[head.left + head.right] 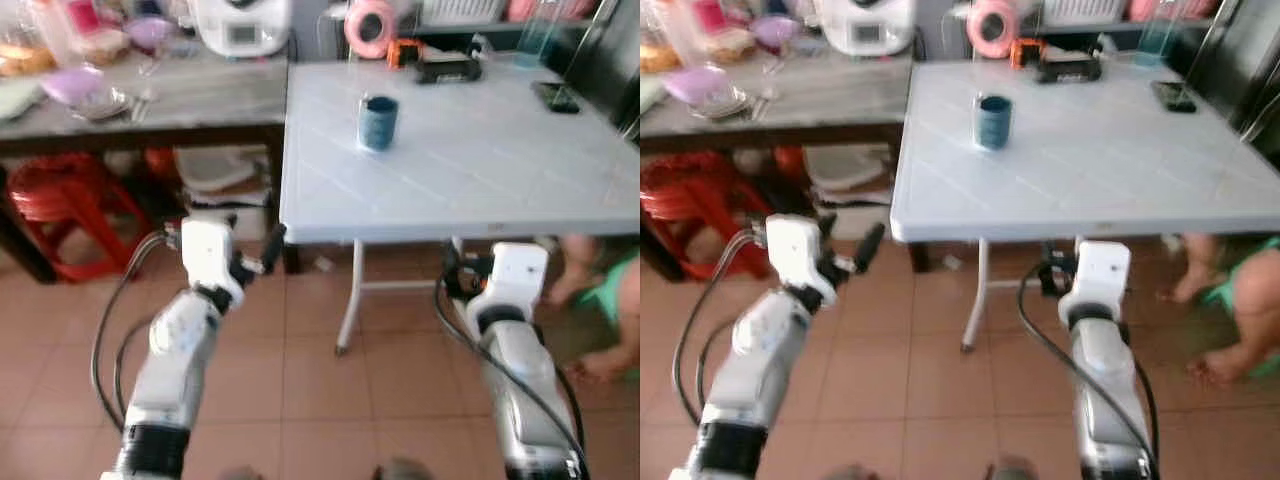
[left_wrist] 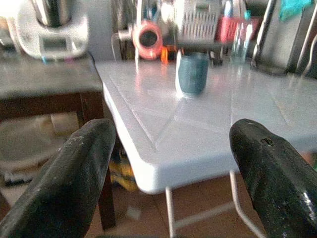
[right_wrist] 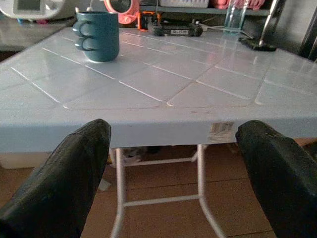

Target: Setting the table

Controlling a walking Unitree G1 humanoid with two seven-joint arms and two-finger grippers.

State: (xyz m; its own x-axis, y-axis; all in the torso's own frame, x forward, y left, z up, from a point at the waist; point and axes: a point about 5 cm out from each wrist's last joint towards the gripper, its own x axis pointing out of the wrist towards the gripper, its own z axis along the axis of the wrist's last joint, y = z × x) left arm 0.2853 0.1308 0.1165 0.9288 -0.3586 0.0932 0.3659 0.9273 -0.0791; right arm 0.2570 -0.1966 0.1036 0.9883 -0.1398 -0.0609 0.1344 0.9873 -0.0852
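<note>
At the far left, red plastic stools (image 1: 62, 205) sit under a cluttered wooden side counter (image 1: 200, 100), and the left claw (image 2: 171, 163) hovers above the tiled floor (image 1: 300, 380) just off the near left corner of the pale blue folding counter (image 1: 470, 170), fingers spread with nothing between them. A blue mug (image 1: 378, 122) stands upright on that counter towards its back left, with a black phone (image 1: 556, 96) near the back right. The right claw (image 3: 173, 168) is held before the counter's near edge, likewise spread and empty, and a person's bare feet (image 1: 575, 285) show on the floor at far right.
</note>
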